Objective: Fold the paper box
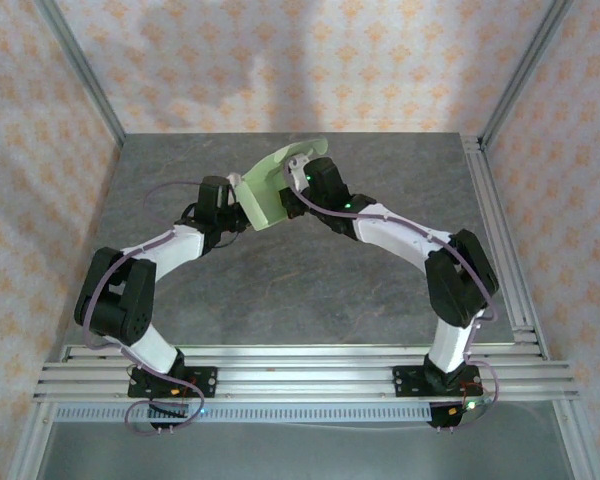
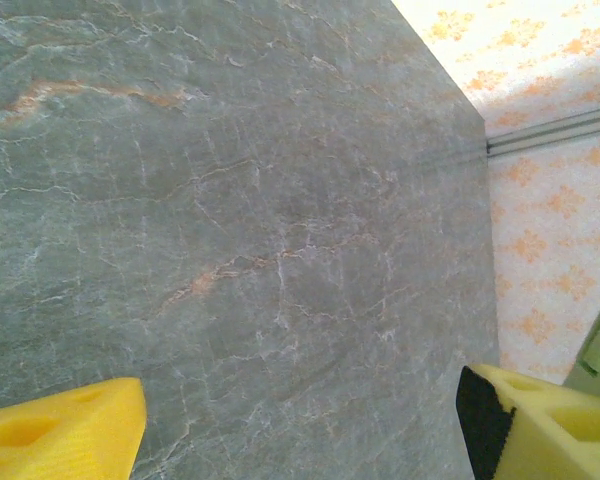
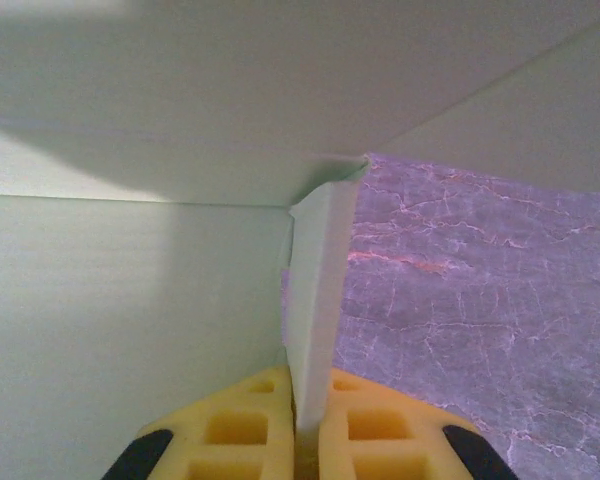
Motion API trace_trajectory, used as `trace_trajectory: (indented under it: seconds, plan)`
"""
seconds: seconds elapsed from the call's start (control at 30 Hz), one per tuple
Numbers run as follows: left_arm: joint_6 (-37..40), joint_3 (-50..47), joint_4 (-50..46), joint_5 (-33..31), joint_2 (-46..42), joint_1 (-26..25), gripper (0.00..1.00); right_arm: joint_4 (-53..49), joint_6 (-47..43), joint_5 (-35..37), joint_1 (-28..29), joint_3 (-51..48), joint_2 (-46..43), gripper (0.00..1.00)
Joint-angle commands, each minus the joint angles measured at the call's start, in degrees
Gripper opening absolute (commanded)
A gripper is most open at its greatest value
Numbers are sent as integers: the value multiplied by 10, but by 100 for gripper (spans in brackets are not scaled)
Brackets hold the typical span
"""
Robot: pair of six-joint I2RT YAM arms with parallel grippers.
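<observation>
The right pincer (image 3: pixel 308 425) clamped a flap of the paper box (image 1: pixel 275 185), its sheet spreading ahead; the left pincer (image 2: pixel 300 425) gaped wide, empty, just beside it.

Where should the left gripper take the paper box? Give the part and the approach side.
Probably its free left edge, approached from the left, jaws straddling the thin card. The paper box hangs tilted off the table, its flap pinched in the right gripper, and the open left gripper sits beside that edge.
</observation>
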Motion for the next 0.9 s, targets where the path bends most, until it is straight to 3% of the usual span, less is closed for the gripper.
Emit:
trace_trajectory:
  seconds: [0.0, 0.33, 0.7, 0.87]
  plan:
    - [-4, 42, 72, 78, -24, -26, 83, -50, -26, 27, 22, 4, 41, 10]
    - [51, 12, 10, 32, -38, -18, 86, 4, -6, 33, 11, -42, -25, 11]
    - [62, -28, 8, 19, -33, 3, 90, 34, 18, 26, -25, -91, -79, 10]
    - [23, -77, 49, -18, -19, 45, 92, 29, 23, 39, -42, -104, -84, 9]
